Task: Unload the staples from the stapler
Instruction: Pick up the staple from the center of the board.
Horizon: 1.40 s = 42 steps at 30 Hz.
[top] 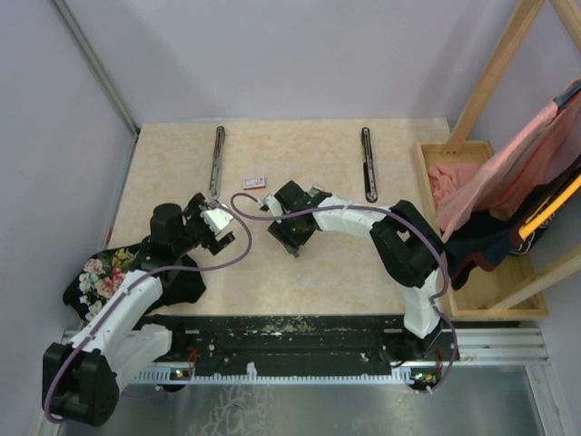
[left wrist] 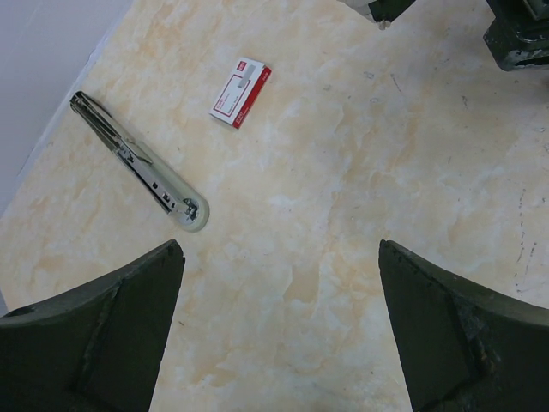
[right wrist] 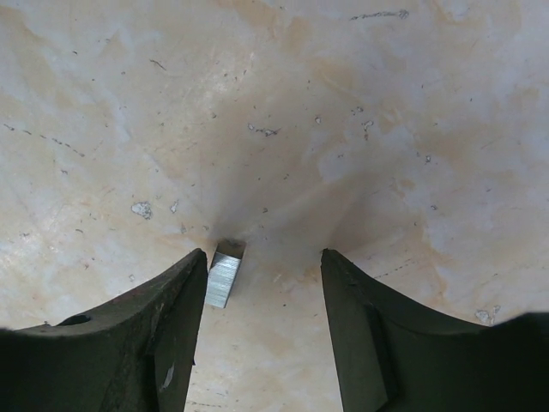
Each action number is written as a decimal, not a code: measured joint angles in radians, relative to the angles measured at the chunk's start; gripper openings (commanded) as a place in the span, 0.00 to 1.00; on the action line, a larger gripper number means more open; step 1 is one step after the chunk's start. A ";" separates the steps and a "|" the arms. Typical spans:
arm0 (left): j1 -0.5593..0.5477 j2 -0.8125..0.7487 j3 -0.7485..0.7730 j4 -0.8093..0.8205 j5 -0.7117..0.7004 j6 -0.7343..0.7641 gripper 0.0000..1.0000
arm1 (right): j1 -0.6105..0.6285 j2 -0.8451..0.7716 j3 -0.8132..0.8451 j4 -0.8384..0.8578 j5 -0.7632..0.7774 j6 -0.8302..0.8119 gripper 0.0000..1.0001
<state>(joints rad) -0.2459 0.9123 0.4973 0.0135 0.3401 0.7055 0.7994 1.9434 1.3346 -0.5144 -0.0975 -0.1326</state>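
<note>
Marbled beige bench (top: 345,272), matte and scuffed: a small shiny grey block of staples (right wrist: 225,276) lies between the right gripper's (right wrist: 264,257) parted jaws, against one finger, not clamped. The left gripper (left wrist: 280,249) gapes wide and empty, with the slim chrome stapler (left wrist: 141,163) ahead to its left. Unloading looks largely done, though whether more staples remain inside cannot be told.

Pale lilac walls (top: 300,54) enclose a beige marbled desk (top: 345,272). At three o'clock, a wooden crate (top: 495,312) holds pink cloth (top: 445,182); clothes (top: 536,145) hang above it.
</note>
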 measured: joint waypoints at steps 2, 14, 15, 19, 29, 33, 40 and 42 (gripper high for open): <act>0.001 -0.003 0.000 -0.008 -0.002 -0.006 0.99 | 0.008 0.000 0.000 0.000 0.014 0.002 0.55; 0.008 -0.019 0.000 -0.014 -0.027 -0.025 1.00 | 0.052 -0.009 -0.027 0.006 0.074 0.005 0.41; 0.010 -0.019 0.000 -0.014 -0.028 -0.026 1.00 | 0.055 -0.010 -0.030 0.006 0.078 0.004 0.39; 0.013 -0.023 -0.002 -0.014 -0.034 -0.029 0.99 | 0.068 -0.013 -0.032 0.003 0.086 0.004 0.34; 0.018 -0.026 -0.003 -0.013 -0.044 -0.029 1.00 | 0.079 -0.015 -0.035 -0.005 0.089 0.003 0.17; 0.019 -0.026 -0.003 -0.012 -0.045 -0.029 0.99 | 0.081 -0.021 -0.039 -0.009 0.093 0.002 0.15; 0.019 -0.026 -0.008 -0.002 -0.045 -0.030 0.99 | 0.082 -0.035 -0.039 -0.025 0.104 -0.017 0.14; 0.019 -0.026 -0.008 0.002 -0.045 -0.031 0.99 | 0.081 -0.044 -0.037 -0.033 0.104 -0.025 0.14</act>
<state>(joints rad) -0.2264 0.8867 0.4892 0.0151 0.2947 0.6743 0.8803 1.8996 1.2976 -0.5472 0.0067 -0.1574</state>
